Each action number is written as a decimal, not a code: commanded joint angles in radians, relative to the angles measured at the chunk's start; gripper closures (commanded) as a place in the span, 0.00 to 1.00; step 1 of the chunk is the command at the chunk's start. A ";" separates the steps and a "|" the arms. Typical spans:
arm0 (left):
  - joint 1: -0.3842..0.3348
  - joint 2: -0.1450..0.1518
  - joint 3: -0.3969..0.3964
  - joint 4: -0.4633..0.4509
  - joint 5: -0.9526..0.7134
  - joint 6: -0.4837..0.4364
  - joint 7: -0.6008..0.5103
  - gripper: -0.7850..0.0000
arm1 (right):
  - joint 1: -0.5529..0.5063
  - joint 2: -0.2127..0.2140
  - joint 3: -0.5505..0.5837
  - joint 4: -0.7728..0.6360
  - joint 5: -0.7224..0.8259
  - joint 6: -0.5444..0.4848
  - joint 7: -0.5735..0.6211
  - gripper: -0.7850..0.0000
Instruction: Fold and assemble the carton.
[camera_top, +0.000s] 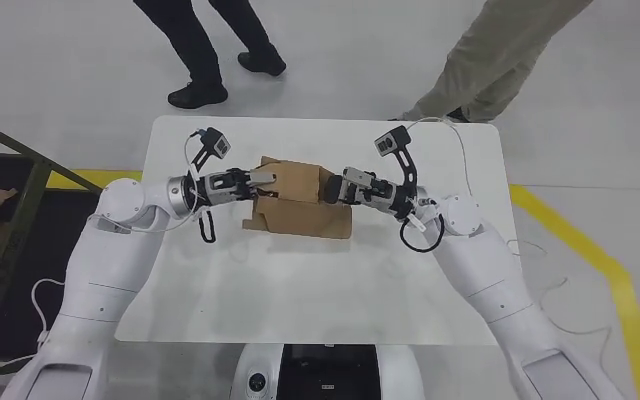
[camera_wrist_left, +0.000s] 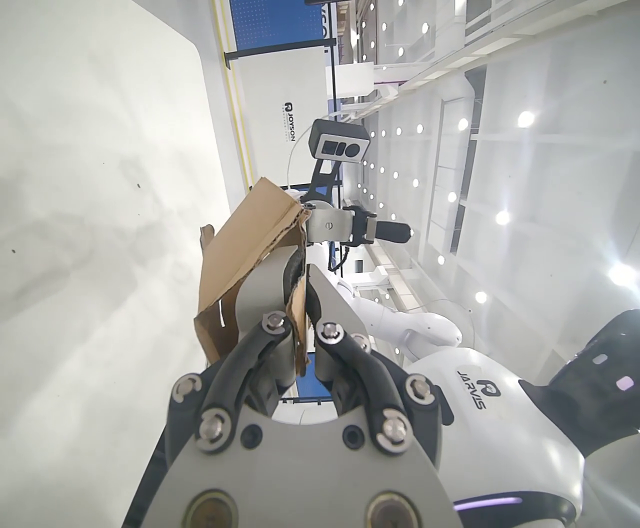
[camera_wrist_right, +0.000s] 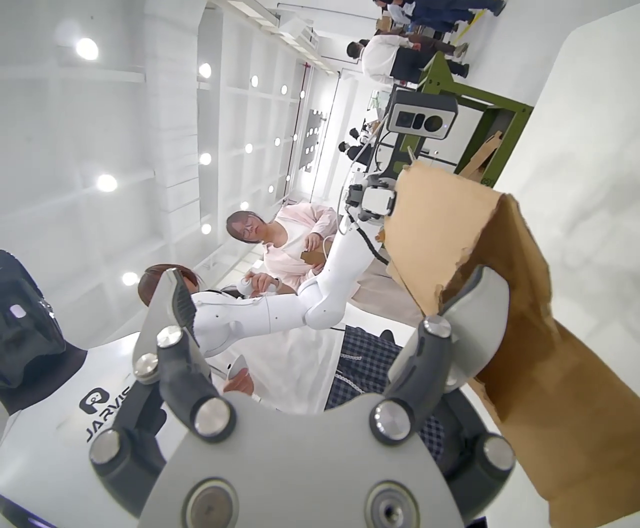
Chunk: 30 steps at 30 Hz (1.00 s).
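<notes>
Closest to us in the left wrist view, the left gripper is clenched on an edge of the carton; the thin brown flap runs between its two fingers, which hide the board behind them; from above, the same gripper meets the carton's left end, its tips lost against the cardboard. The right gripper stands released, its jaws spread wide; one finger lies across the ragged edge of the carton, and we cannot tell whether it presses on the board or only sits in front of it; the other finger is well apart from the cardboard; the carton's panel here runs out of the frame, so we cannot see its full shape. In the top view the right gripper is at the carton's right end, and the carton sits between the two grippers, half folded, one panel raised and a flat flap lying toward the robot; we cannot make out whether that flap rests on the surface. Beneath is a white table, the carton near the middle of it, a little toward the far edge; beyond lies a pale grey floor with a yellow line, a green frame to the left of the table, and, in the wrist views, rows of ceiling lights.
</notes>
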 joint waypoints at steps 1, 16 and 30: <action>0.000 0.000 0.001 -0.001 -0.008 0.004 -0.013 1.00 | 0.008 -0.003 -0.004 0.017 0.007 -0.003 0.010 0.11; -0.015 -0.005 0.024 -0.004 -0.051 0.003 -0.038 1.00 | 0.054 -0.032 -0.057 0.086 0.045 0.029 0.063 0.52; -0.021 -0.005 0.030 -0.018 -0.051 0.000 -0.061 1.00 | 0.093 -0.049 -0.081 0.137 0.030 0.055 0.105 1.00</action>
